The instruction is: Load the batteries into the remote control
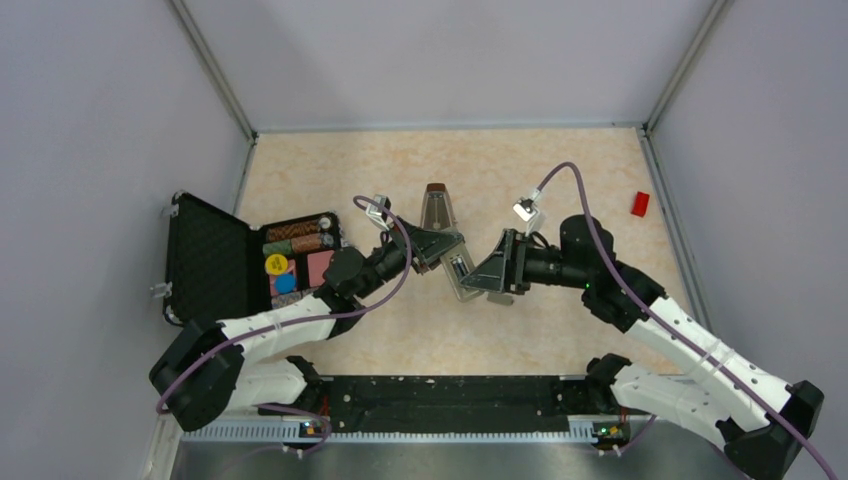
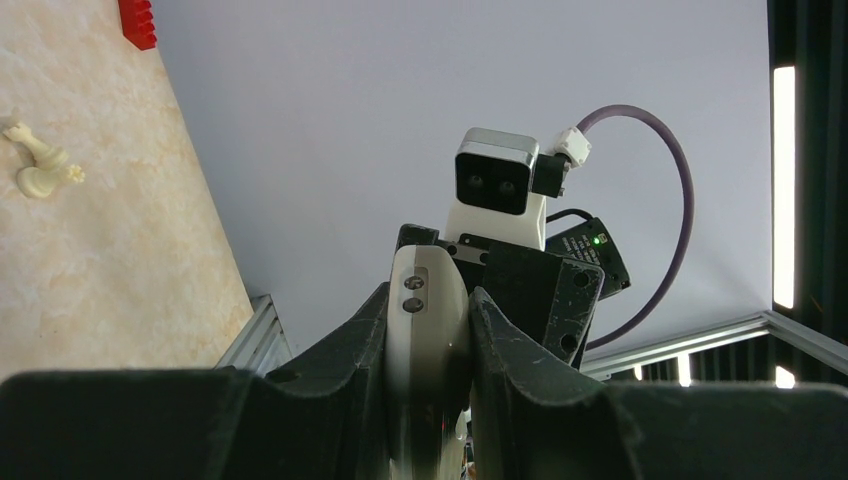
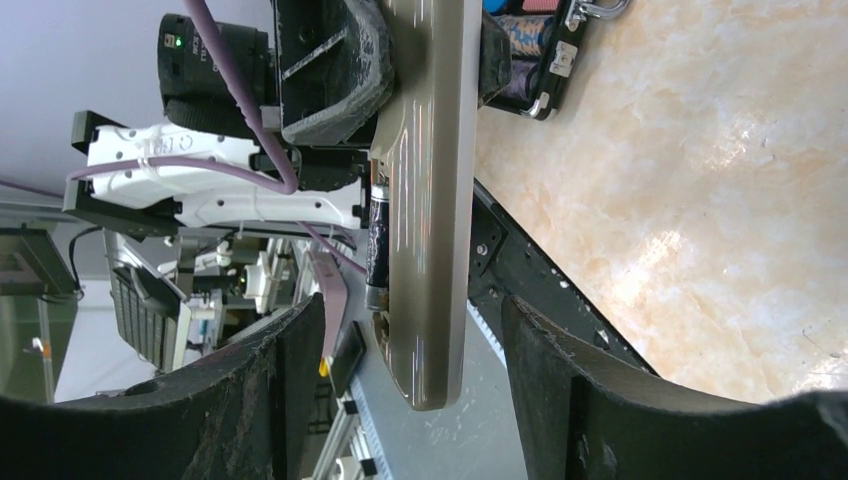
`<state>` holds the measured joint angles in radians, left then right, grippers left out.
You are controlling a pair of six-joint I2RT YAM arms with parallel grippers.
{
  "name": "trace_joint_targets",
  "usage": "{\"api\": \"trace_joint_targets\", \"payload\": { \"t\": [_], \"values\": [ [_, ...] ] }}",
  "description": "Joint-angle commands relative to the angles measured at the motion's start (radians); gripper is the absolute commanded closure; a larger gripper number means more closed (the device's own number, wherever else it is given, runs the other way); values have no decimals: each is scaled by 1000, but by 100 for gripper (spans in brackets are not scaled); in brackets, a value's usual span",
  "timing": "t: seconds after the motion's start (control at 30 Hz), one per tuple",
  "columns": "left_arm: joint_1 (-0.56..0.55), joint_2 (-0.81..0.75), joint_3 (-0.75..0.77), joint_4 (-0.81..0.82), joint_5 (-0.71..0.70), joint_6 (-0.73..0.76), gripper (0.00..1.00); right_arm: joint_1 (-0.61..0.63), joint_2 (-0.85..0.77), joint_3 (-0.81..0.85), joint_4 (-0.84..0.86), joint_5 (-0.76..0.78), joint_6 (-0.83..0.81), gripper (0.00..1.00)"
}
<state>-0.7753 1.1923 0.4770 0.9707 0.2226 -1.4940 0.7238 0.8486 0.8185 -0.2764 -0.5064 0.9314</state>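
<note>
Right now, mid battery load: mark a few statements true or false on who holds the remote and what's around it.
1. The left gripper is shut on the remote control. True.
2. The right gripper clamps the remote control too. False: its jaws stand open, with a gap on each side of it.
3. A battery sits in the remote control. True.
4. The metronome lies inside the case. False: it stands on the table, outside the open case.
5. A red block lies on the table on the right arm's side. True.
</note>
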Motion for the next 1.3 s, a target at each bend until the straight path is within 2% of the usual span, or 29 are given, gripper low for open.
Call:
{"api": "trace_joint_targets", "payload": {
  "t": [0.0,0.17,0.57,0.9,1.27],
  "values": [
    [-5,-5,31,53,-6,6,100,0,-14,12,-15,-37,-70,37],
    [-5,-1,38,52,-3,4,100,0,-8,14,-29,-27,-90,41],
    [-5,1,39,52,15,4,100,0,29,10,-32,32,-56,59],
    [-5,-7,30,52,25,23,100,0,47,-8,-6,66,14,67],
    [-7,-13,24,56,26,19,100,0,90,-30,51,61,89,71]
  ]
}}
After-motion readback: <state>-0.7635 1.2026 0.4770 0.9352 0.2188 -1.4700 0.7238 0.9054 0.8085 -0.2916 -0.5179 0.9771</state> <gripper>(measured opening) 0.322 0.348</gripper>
